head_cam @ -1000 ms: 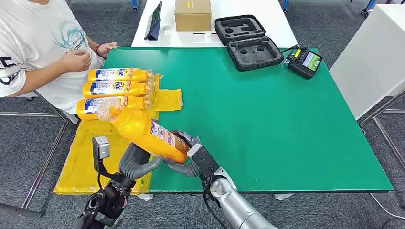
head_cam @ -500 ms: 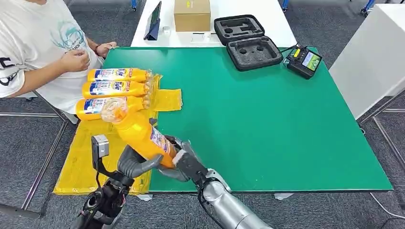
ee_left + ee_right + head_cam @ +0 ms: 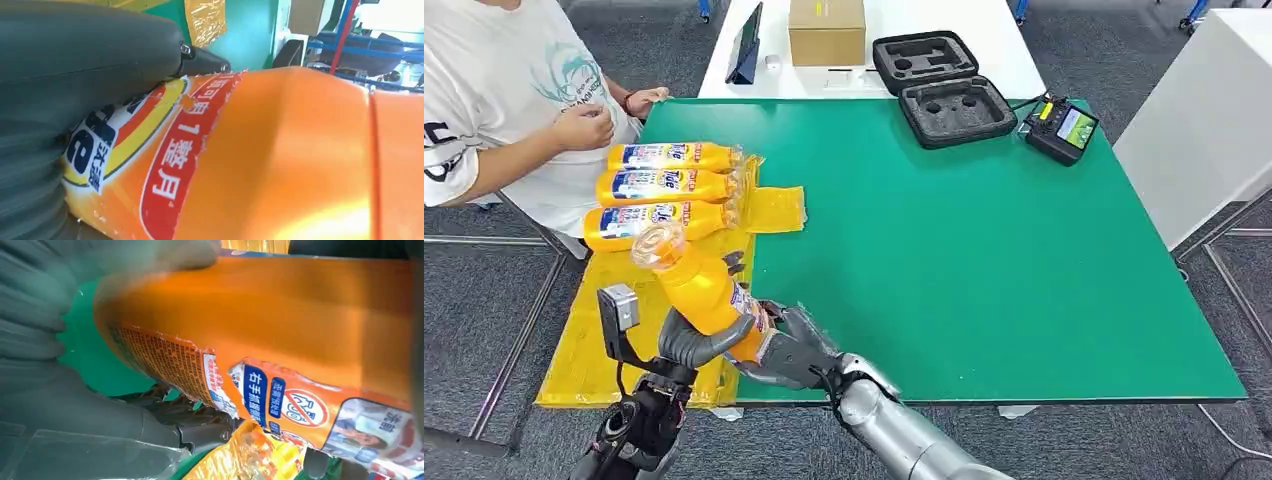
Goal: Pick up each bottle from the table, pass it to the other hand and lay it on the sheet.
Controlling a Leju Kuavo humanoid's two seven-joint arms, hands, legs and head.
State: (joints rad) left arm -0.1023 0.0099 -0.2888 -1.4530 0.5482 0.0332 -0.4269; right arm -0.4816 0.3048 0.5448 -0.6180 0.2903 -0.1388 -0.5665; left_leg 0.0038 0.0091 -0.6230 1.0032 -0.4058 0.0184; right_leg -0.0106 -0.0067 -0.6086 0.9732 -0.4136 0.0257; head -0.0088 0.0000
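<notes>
A wide green table (image 3: 984, 260) carries a crinkled yellow plastic sheet (image 3: 589, 340) along its left edge. Three orange detergent bottles (image 3: 664, 186) with blue-and-white labels lie side by side on the far part of that sheet, near a seated person in a white T-shirt (image 3: 499, 100). A fourth orange bottle (image 3: 699, 290) is held tilted above the sheet's near edge, cap end away from the robot. The left hand (image 3: 694, 345) wraps its lower body, and the right hand (image 3: 789, 350) cups its base, both gripping it.
</notes>
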